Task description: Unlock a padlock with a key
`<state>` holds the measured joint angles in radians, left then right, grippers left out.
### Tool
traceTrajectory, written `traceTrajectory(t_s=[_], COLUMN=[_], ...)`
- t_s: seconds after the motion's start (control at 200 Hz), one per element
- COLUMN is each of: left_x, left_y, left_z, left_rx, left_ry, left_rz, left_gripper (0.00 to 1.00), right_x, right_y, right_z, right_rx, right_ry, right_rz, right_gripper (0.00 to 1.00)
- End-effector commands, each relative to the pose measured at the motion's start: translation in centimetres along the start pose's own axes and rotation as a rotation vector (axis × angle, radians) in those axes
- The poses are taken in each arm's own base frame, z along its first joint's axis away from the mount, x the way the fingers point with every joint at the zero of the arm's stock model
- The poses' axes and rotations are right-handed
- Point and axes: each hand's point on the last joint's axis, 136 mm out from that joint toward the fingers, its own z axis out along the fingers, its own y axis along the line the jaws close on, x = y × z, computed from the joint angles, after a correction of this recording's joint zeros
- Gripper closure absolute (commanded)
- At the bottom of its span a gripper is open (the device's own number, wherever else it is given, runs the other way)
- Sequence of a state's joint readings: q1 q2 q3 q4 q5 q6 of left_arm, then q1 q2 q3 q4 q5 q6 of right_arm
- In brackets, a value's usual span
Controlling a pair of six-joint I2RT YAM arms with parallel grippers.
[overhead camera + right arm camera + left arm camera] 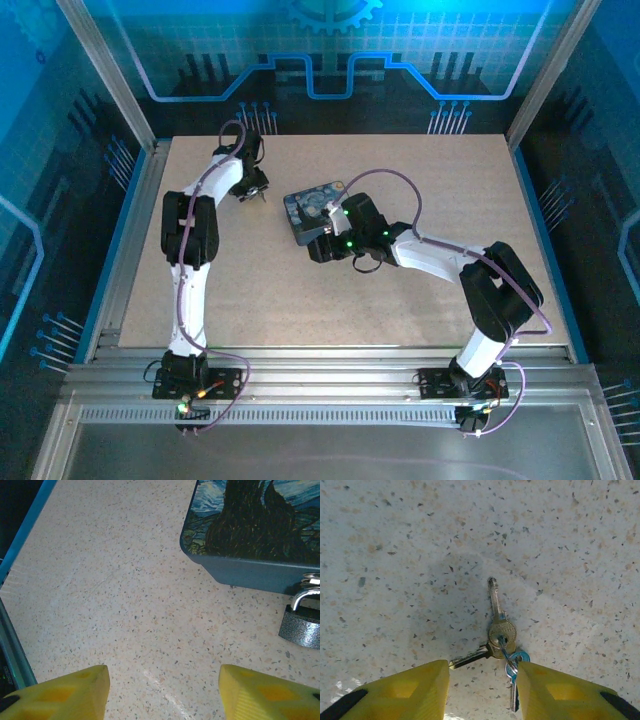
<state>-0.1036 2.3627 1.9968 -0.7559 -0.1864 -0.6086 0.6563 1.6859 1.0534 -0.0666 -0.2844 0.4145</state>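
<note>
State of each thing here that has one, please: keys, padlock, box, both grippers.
Keys: flat on the table, not lifted.
Box: lid shut.
Padlock: shackle looks shut, hooked at the box's front, body resting on the table.
Left gripper: open, jaws either side of the keys.
Right gripper: open, empty, over bare table.

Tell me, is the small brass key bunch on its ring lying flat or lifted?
Lying flat: the key bunch rests spread out on the speckled tabletop, none raised.
</note>
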Motion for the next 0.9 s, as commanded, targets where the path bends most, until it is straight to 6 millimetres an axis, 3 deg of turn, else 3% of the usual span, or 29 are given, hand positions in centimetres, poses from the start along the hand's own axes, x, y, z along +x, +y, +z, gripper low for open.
traceTrajectory(t_s=[0.0, 0.125, 0.505, 0.895], left_x=[-0.4, -0.4, 0.6, 0.8], left_y=[-0.3, -0.5, -0.3, -0.2], left_z=[-0.3, -0.3, -0.7, -0.8], left_rx=[0.018, 0.020, 0.014, 0.002], left_ry=[0.033, 0.049, 0.101, 0.132], left_rz=[0.037, 0.053, 0.075, 0.101], left_gripper=[0.62, 0.72, 0.68, 0.83], right_x=[-0.7, -0.8, -1.0, -0.9], right_y=[1.3, 1.5, 1.7, 1.6], right_z=[-0.6, -0.8, -1.4, -2.0], right_rx=[-0.018, -0.018, -0.009, 0.004], right_ry=[-0.023, -0.025, -0.026, -0.034], right_rz=[-0.026, -0.032, -0.049, -0.061], right_gripper=[0.41, 0.41, 0.42, 0.43])
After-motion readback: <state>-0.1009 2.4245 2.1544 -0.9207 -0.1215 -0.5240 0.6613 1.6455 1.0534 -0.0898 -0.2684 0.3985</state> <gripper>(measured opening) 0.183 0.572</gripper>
